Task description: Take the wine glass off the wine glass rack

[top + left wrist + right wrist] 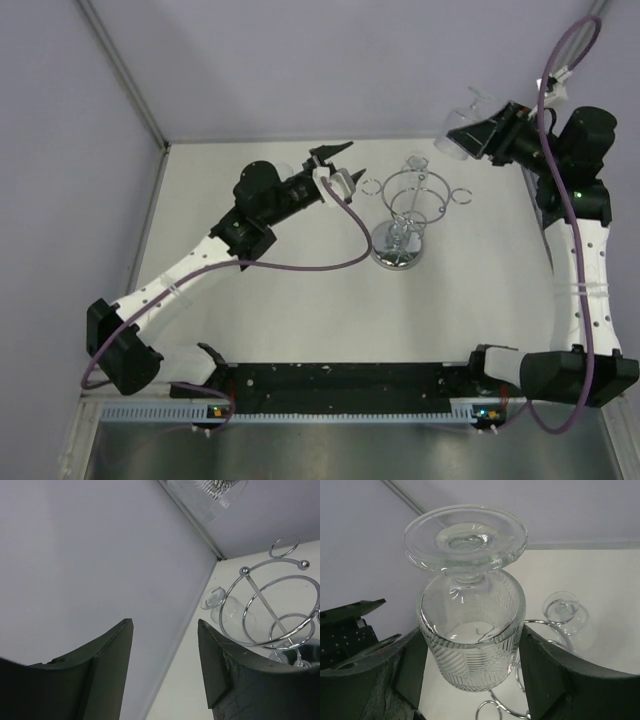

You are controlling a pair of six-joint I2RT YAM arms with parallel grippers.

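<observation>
Pinching the wine glass (470,630) in our right gripper (470,662), off the rack (405,215), left gripper (165,650) spread, we likely pass it to our left gripper next.

Left arm (200,265): reaches toward frame centre
Left gripper (340,166): jaws apart, empty
Right arm (580,260): raised, upper right
Right gripper (468,137): clamped on wine glass (470,645)

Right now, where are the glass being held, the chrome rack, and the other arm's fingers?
held wine glass (470,650): right wrist view, on its patterned bowl.
wine glass rack (398,257): top external view, on its round mirror base.
left fingers (109,680): left wrist view, on one finger's inner face.
</observation>
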